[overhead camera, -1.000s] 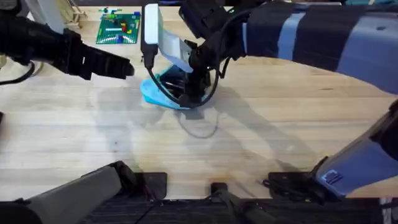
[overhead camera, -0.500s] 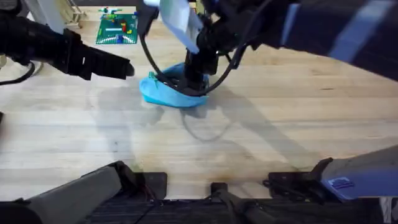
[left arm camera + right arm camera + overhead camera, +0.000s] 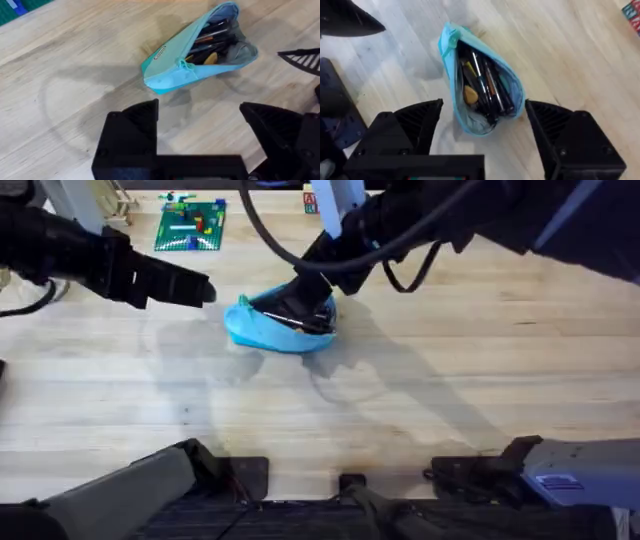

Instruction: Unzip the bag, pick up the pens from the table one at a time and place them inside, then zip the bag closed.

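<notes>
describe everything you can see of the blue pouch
The light blue pouch is soft fabric, oblong, lying on the wooden table. Its zip is open and the mouth gapes wide, showing a pale lining and several pens inside, mostly dark, with something yellow among them. A small label sits on its side near the closed end in the left wrist view. The open right gripper hovers over it; no finger visibly touches it.

overhead: fixed above the arm bases, looks down and forward over the table (image 3: 420,400).
left wrist: low, near, angled down past its own fingers at the bag (image 3: 200,50).
right wrist: close above, seemingly almost straight down into the open bag (image 3: 482,87).
shared: all three hold the bag (image 3: 275,325).
</notes>
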`<state>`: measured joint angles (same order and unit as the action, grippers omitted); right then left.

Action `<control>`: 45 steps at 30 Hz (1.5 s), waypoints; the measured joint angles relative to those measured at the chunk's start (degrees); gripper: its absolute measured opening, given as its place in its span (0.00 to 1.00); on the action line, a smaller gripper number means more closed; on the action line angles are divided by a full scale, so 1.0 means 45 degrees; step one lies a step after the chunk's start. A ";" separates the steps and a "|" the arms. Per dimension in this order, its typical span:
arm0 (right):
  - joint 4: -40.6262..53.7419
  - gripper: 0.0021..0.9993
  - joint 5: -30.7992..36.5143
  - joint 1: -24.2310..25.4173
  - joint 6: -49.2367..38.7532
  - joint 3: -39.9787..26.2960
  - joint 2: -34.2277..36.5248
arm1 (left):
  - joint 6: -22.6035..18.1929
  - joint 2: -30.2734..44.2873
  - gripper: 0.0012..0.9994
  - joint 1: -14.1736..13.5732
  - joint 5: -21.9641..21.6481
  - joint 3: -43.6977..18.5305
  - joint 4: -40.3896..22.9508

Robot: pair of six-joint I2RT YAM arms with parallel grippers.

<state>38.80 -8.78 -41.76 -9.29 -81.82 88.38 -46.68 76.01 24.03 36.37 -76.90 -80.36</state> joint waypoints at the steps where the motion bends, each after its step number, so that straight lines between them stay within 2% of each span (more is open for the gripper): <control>1: 0.0131 1.00 0.0000 0.0000 0.0140 0.0000 -0.0016 | 0.0000 0.0000 1.00 0.0000 0.0002 0.0000 0.0009; 6: 0.0556 1.00 0.0000 0.0000 0.0542 0.0000 -0.0025 | -0.0032 0.0000 1.00 0.0000 0.0003 0.0000 0.0202; 10: 0.0883 1.00 0.0000 0.0000 0.0676 0.0000 -0.0025 | -0.0659 0.0000 0.99 0.0000 0.0046 0.0000 0.0069; 16: 0.0899 1.00 0.0000 0.0000 0.0710 0.0000 -0.0025 | -0.2417 0.0000 0.99 0.0191 0.0760 0.0000 -0.0371; 25: 0.0899 1.00 0.0000 0.0000 0.0742 0.0000 -0.0025 | -0.5459 0.0000 0.99 0.1528 0.2380 0.0000 -0.1441; 32: 0.0899 1.00 0.0000 0.0000 0.0746 0.0000 -0.0025 | -0.7012 0.0140 0.99 0.2154 0.3499 0.0000 -0.1491; 36: 0.0901 1.00 0.0000 0.0000 0.0742 0.0000 -0.0025 | -0.7809 0.0902 0.99 0.2220 0.4116 0.0000 -0.1496; 39: 0.0899 1.00 0.0000 0.0000 0.0745 0.0000 -0.0025 | -0.9345 0.2975 0.99 0.2220 0.4819 0.0000 -0.1472; 45: 0.0899 1.00 0.0000 0.0000 0.0746 0.0001 -0.0025 | -1.0286 0.4558 0.99 0.2220 0.5123 0.0000 -0.1145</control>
<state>42.85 -8.78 -41.76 -5.93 -81.82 88.27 -92.96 96.52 34.02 59.42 -76.90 -85.51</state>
